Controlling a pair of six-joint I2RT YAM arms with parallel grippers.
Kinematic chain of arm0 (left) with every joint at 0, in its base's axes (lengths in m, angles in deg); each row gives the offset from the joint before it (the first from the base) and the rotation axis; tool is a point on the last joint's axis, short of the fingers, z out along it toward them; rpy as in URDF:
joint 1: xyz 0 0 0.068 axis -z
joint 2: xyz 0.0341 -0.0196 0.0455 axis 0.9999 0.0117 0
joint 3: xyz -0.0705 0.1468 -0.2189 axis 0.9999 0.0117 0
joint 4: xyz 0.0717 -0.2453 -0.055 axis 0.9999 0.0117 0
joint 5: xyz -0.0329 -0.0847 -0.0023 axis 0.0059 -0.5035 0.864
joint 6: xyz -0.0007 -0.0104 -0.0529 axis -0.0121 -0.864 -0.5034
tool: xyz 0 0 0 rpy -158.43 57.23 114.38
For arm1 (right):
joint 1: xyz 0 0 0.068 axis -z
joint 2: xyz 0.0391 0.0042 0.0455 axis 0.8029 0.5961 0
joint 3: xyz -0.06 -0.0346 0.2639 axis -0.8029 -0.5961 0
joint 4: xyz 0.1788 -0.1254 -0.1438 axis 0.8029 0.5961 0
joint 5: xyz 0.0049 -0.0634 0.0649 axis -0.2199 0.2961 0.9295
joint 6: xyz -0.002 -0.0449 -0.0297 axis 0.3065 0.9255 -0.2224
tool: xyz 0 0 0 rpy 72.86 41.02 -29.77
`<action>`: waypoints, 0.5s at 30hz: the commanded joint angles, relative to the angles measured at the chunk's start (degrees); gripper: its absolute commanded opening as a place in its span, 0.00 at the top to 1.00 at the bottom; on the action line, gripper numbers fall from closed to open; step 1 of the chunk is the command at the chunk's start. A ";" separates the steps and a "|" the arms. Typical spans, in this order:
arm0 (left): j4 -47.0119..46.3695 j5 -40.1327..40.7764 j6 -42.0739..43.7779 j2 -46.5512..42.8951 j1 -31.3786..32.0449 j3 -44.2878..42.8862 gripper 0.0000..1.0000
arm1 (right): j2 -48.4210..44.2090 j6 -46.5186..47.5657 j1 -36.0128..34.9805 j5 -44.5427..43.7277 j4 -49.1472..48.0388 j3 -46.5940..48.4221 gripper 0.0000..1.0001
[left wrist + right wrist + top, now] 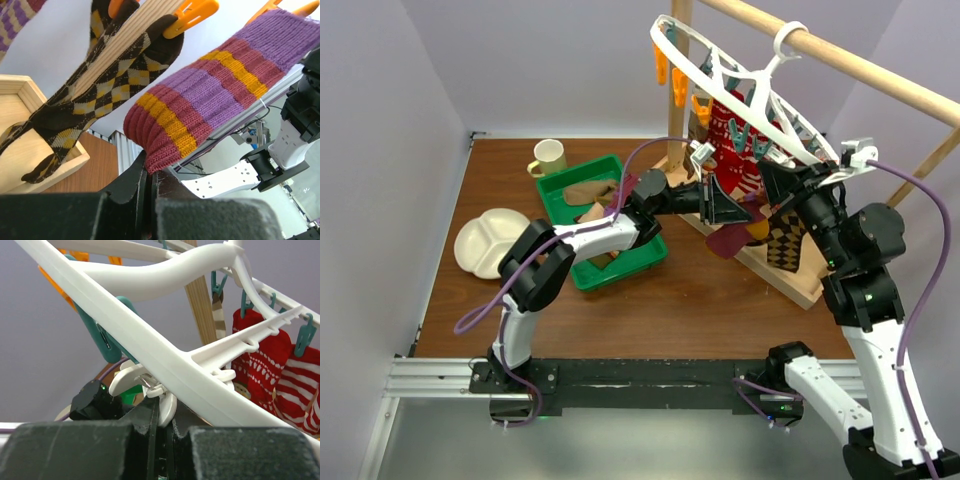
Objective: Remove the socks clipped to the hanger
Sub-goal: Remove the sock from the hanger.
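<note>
Under the hanger's left side, left gripper (148,187) clenched on cuff of striped sock (210,95), which hangs from orange clips (192,15) beside argyle sock (100,95). Hanger (150,347) hooked on wooden rail (860,60), tilted. Right gripper (162,427) clamped on its lower rim, red socks (260,365) clipped beyond.

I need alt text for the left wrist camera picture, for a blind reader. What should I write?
The left gripper is shut on the edge of a striped sock in maroon, purple and yellow. Left of it hangs a brown diamond-patterned sock; orange clips hold both.
</note>
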 commanded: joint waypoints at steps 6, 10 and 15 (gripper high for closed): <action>0.31 0.15 1.67 -0.14 0.48 -3.42 1.00 | -0.87 0.06 -0.21 1.10 -1.94 5.96 0.94; 0.75 0.94 2.29 -1.10 0.65 -2.54 1.00 | -2.37 0.15 -0.13 1.00 -0.45 4.56 0.93; 2.41 0.94 3.34 -1.28 1.36 -3.16 1.00 | -2.80 -0.20 -0.21 3.12 1.49 4.38 0.94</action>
